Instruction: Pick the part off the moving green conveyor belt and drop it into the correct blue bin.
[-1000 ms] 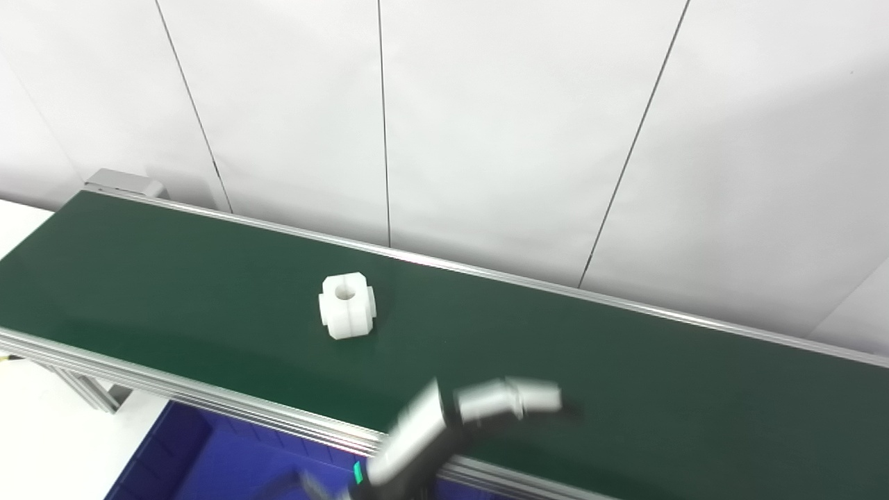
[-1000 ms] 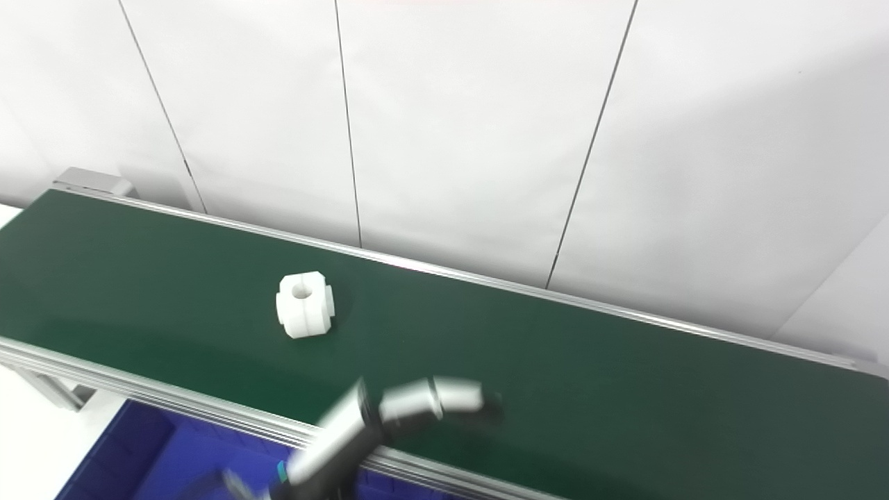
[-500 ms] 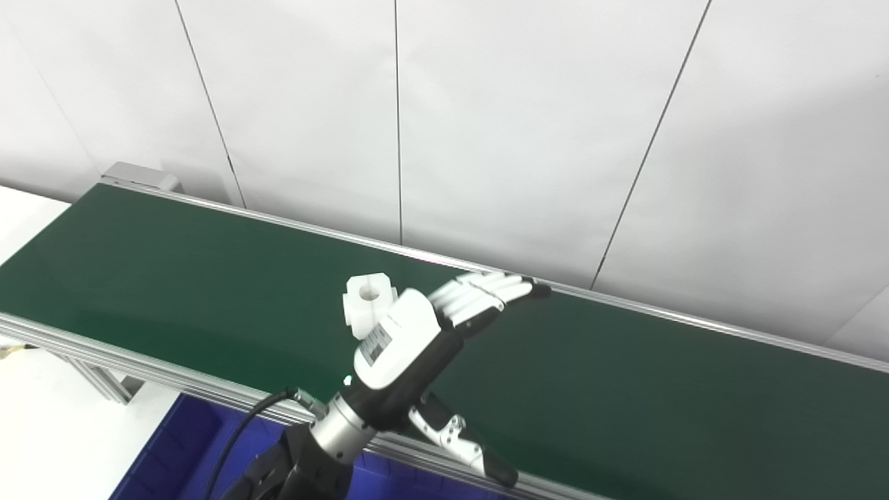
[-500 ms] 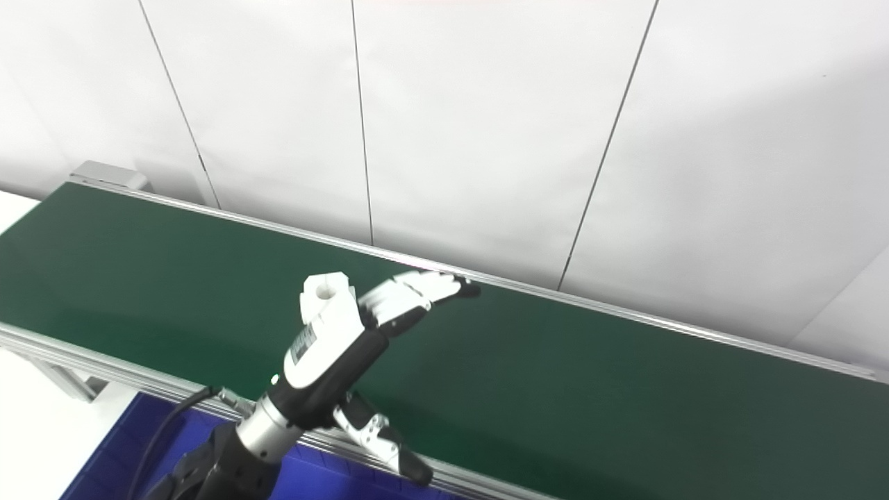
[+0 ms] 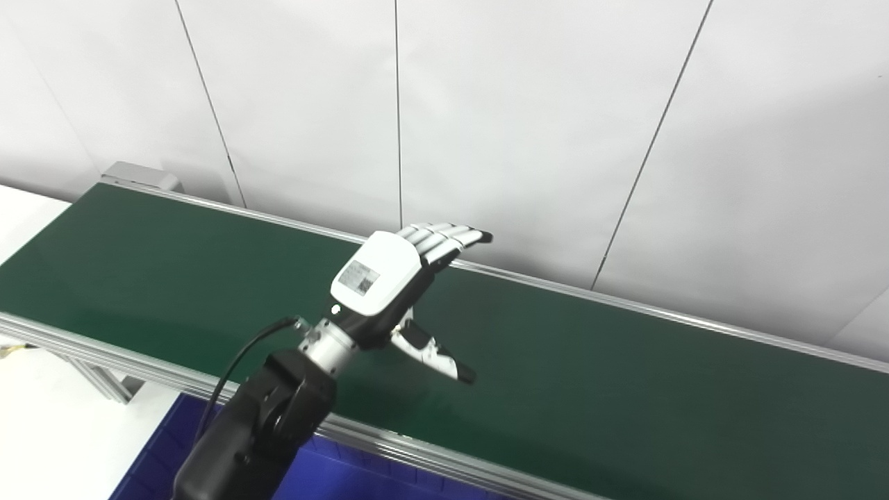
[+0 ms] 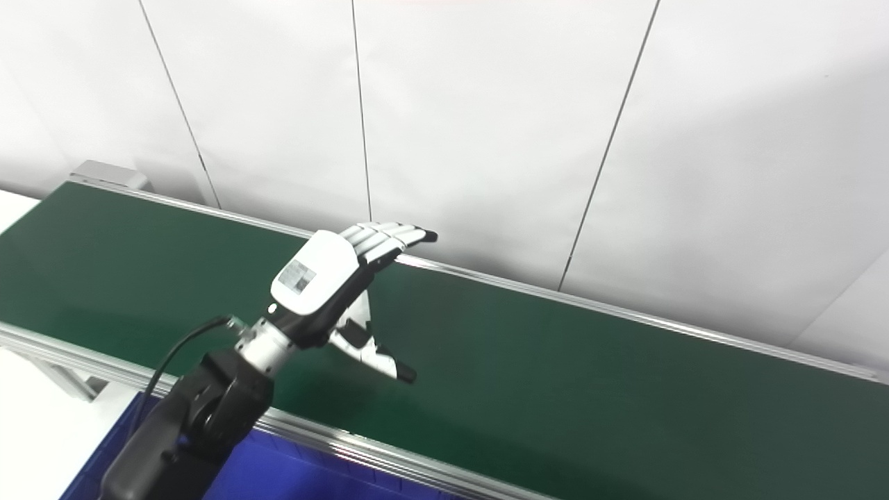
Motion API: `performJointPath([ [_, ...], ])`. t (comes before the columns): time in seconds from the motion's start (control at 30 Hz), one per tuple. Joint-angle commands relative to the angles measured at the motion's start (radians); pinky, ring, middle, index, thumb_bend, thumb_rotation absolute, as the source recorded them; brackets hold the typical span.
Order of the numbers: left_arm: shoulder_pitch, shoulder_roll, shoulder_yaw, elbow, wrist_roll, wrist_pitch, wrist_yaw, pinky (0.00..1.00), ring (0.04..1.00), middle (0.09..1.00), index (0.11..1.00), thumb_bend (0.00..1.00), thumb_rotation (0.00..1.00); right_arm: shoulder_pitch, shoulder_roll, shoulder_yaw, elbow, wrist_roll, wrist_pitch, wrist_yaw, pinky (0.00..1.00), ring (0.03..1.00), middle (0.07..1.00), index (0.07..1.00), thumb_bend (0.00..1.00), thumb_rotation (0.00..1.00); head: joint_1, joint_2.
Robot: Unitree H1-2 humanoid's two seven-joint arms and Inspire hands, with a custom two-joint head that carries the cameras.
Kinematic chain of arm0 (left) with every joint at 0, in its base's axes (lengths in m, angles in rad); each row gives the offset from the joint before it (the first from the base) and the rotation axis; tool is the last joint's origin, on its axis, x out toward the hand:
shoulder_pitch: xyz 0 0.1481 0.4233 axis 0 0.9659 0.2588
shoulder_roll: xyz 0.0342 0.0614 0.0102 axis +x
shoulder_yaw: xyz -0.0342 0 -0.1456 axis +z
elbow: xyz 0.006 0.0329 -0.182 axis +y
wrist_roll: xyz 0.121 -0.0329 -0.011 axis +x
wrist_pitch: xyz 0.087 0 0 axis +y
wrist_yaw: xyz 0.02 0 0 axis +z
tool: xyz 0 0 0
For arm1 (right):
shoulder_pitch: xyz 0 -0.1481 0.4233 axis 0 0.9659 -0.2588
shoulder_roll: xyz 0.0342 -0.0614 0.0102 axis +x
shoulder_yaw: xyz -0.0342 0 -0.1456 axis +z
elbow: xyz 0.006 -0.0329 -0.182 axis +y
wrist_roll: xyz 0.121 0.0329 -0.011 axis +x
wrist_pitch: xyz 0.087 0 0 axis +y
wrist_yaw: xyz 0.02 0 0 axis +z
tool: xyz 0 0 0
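Observation:
My left hand [image 5: 386, 279] hovers over the middle of the green conveyor belt [image 5: 625, 389], back of the hand toward me. It is open: the fingers [image 5: 444, 236] stretch toward the belt's far rail and the thumb [image 5: 434, 355] splays out to the right. The white part is hidden behind the hand. Only a white sliver [image 6: 359, 307] shows under the palm, and I cannot tell whether that is the part. Nothing is held. The right hand is out of sight.
A blue bin [image 5: 326, 476] sits below the belt's near rail [image 5: 430, 455] at the bottom left. A white panelled wall [image 5: 528, 125] stands right behind the far rail. The belt's end block [image 5: 139, 175] is at the upper left.
The left hand came up from below the near rail, moved out over the belt and lifted toward the far rail. It now covers the white part, which had drifted slightly right.

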Motion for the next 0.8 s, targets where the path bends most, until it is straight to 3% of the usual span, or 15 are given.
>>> performJointPath([
  [0.0, -0.039, 0.02, 0.002, 0.008, 0.012, 0.016, 0.038, 0.82, 0.855, 0.878, 0.875, 1.0, 0.53, 0.0, 0.01, 0.0, -0.027, 0.005, -0.05, 0.009, 0.86, 0.919, 0.937, 0.927, 1.0, 0.92, -0.003, 0.001],
  [0.53, -0.128, 0.041, -0.057, 0.237, 0.046, 0.14, 0.078, 0.8, 0.849, 0.865, 0.862, 1.0, 0.46, -0.006, 0.018, 0.003, -0.021, -0.004, -0.05, 0.004, 0.83, 0.894, 0.921, 0.916, 1.0, 0.9, -0.016, 0.0],
  [0.63, -0.148, 0.053, -0.078, 0.279, 0.039, 0.149, 0.067, 0.8, 0.854, 0.872, 0.859, 1.0, 0.5, -0.005, 0.017, 0.006, -0.024, -0.011, -0.05, -0.005, 0.81, 0.887, 0.915, 0.91, 1.0, 0.91, -0.016, 0.001],
  [0.77, -0.164, 0.066, -0.099, 0.308, 0.019, 0.163, 0.039, 0.77, 0.856, 0.881, 0.851, 1.0, 0.47, -0.006, 0.016, 0.007, -0.025, -0.009, -0.05, -0.003, 0.81, 0.881, 0.905, 0.905, 1.0, 0.91, -0.015, 0.003],
])
